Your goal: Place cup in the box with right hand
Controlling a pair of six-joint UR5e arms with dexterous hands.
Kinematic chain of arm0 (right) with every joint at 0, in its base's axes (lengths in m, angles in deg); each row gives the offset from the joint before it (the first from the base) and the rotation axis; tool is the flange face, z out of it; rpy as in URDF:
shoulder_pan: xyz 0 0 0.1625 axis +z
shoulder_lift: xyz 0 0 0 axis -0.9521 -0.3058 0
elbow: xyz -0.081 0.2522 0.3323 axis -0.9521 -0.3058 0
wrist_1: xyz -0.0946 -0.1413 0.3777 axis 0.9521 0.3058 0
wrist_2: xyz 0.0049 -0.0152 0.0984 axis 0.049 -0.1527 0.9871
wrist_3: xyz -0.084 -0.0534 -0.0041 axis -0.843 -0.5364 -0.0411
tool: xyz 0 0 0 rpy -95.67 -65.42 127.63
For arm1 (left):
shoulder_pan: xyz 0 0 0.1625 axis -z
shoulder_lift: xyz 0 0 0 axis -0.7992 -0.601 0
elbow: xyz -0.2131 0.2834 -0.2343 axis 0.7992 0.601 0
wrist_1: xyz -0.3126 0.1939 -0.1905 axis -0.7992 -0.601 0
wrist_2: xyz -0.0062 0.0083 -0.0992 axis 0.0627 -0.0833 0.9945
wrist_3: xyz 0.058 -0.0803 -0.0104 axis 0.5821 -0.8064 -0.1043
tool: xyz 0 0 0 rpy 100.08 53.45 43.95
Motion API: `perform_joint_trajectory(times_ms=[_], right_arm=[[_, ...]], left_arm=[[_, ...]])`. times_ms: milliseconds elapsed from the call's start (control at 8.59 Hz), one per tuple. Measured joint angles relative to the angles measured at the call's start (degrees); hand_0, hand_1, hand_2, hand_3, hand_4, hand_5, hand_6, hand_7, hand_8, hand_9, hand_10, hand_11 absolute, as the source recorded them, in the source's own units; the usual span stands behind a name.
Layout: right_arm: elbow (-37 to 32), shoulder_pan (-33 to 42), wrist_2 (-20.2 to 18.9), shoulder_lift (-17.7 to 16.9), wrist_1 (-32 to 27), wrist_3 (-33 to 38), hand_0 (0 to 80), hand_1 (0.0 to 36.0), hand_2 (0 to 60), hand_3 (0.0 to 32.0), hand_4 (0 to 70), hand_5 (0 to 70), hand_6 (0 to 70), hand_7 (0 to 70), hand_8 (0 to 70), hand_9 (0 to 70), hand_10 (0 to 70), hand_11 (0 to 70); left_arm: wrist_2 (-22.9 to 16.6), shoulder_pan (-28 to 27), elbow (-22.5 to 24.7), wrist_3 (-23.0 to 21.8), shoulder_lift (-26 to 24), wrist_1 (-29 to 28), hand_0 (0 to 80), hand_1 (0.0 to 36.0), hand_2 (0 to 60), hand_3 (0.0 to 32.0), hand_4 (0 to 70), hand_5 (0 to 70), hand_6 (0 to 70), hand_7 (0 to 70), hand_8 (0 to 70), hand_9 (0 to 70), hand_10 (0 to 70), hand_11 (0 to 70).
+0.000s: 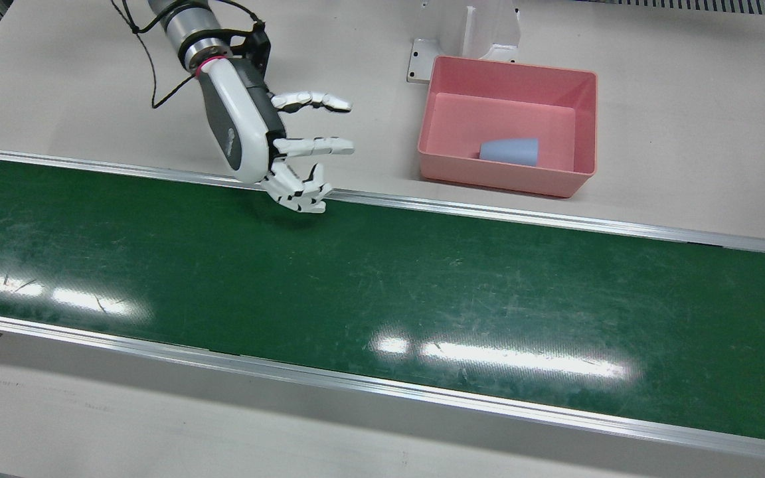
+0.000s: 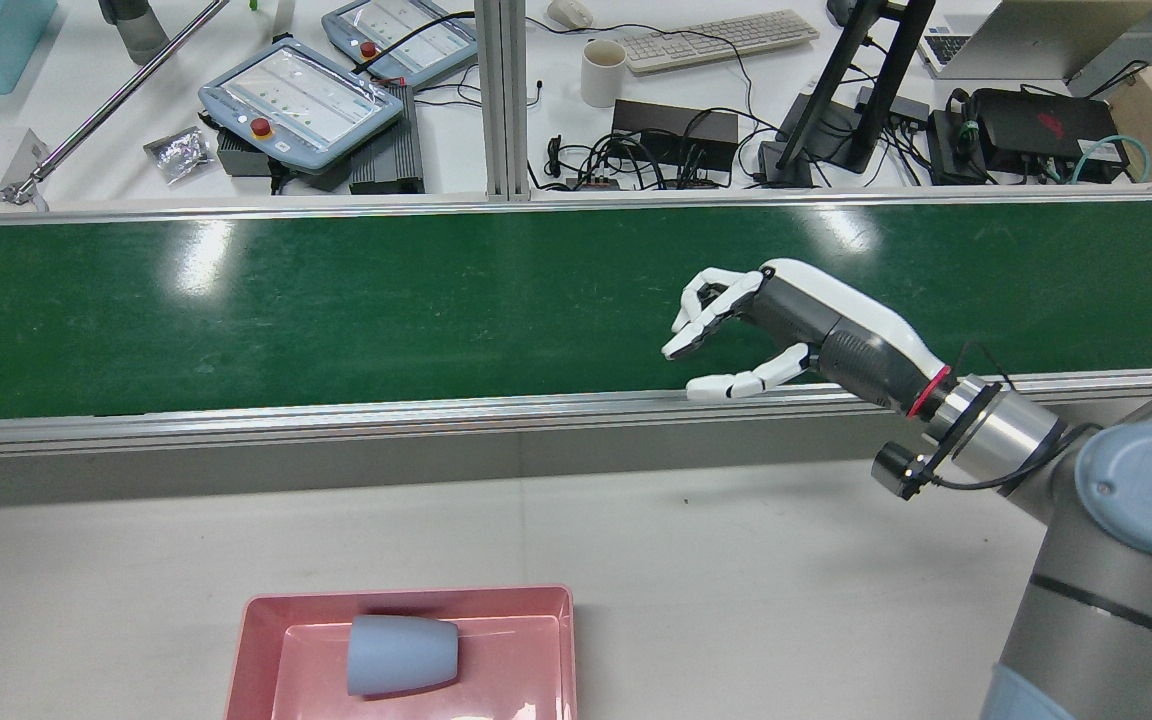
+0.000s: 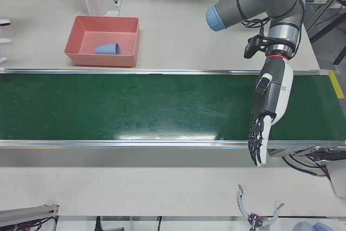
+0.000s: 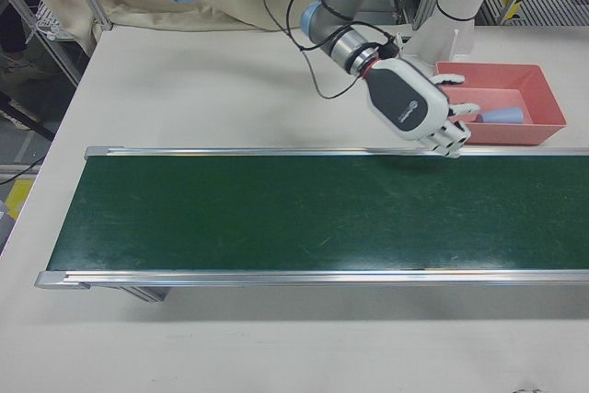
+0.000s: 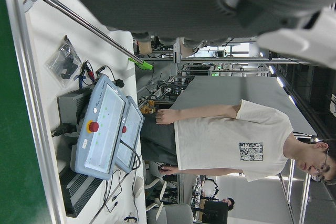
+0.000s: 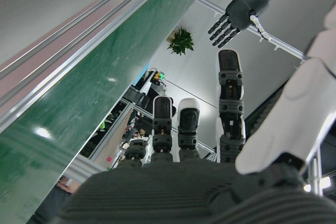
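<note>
1. The cup point(image 1: 509, 151), pale blue, lies on its side on the floor of the pink box point(image 1: 582, 119), right of centre in the upper part of the front view. In the rear view both sit at the bottom edge, left of centre.
2. The right hand point(image 1: 269, 149) hangs in the upper left of the front view, over the near rail where the bench point(image 1: 688, 119) meets the green belt point(image 1: 382, 279). Its fingers are spread and loosely curled, and it holds nothing.
3. The hand and the box are well apart, with bare bench between them.
4. The left hand point(image 3: 267, 112) shows on the right side of the left-front view, pointing down over the belt with its fingers nearly straight, hanging close together, and nothing in them.
5. Judged from how things lie, the placing looks done: the cup is inside the box and the right hand is empty and clear of it.
6. What is left is probably only to draw the right arm off to a resting pose, keeping the fingers clear of the belt rail just under them. No other cup shows on the belt.
</note>
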Motion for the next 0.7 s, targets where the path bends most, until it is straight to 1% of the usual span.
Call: perform_joint_trajectory(times_ms=[116,233,349,466,582,699], right_arm=[[-3.6,6.5,-3.5,-1.3,-2.7,4.4,52.3,25.3,56.2,0.0,58.2,7.6,16.8,65.7,19.1,37.0,15.2,23.4],[-6.2,12.1,-3.8,-3.2,-6.0,8.4,52.4,14.9,18.1,0.0,57.9,5.6,15.5,63.2,15.7,32.3,12.3,18.8],[-7.4,15.7,-0.8,-5.2,-7.9,11.9,51.5,12.4,8.6,0.0,55.1,4.6,14.4,60.6,12.9,28.2,8.8,13.5],[-8.0,17.8,3.3,-7.6,-8.8,14.8,51.2,12.8,10.7,0.0,52.5,4.6,13.4,55.4,11.2,25.1,8.9,13.8],[-8.8,19.0,7.4,-10.2,-9.4,16.8,50.1,11.5,8.0,0.0,44.0,4.5,11.6,46.6,9.1,21.0,9.4,14.7],[-10.3,20.5,10.5,-12.3,-10.1,18.7,48.5,9.8,7.6,0.0,38.2,4.3,10.9,42.8,8.5,19.3,10.1,15.6]], left_arm=[[0.0,0.0,0.0,0.0,0.0,0.0,0.0,0.0,0.0,0.0,0.0,0.0,0.0,0.0,0.0,0.0,0.0,0.0],[0.0,0.0,0.0,0.0,0.0,0.0,0.0,0.0,0.0,0.0,0.0,0.0,0.0,0.0,0.0,0.0,0.0,0.0],[0.0,0.0,0.0,0.0,0.0,0.0,0.0,0.0,0.0,0.0,0.0,0.0,0.0,0.0,0.0,0.0,0.0,0.0],[0.0,0.0,-0.1,0.0,0.0,-0.1,0.0,0.0,0.0,0.0,0.0,0.0,0.0,0.0,0.0,0.0,0.0,0.0],[0.0,0.0,-0.1,0.0,0.0,-0.1,0.0,0.0,0.0,0.0,0.0,0.0,0.0,0.0,0.0,0.0,0.0,0.0],[0.0,0.0,-0.1,0.0,0.0,-0.1,0.0,0.0,0.0,0.0,0.0,0.0,0.0,0.0,0.0,0.0,0.0,0.0]])
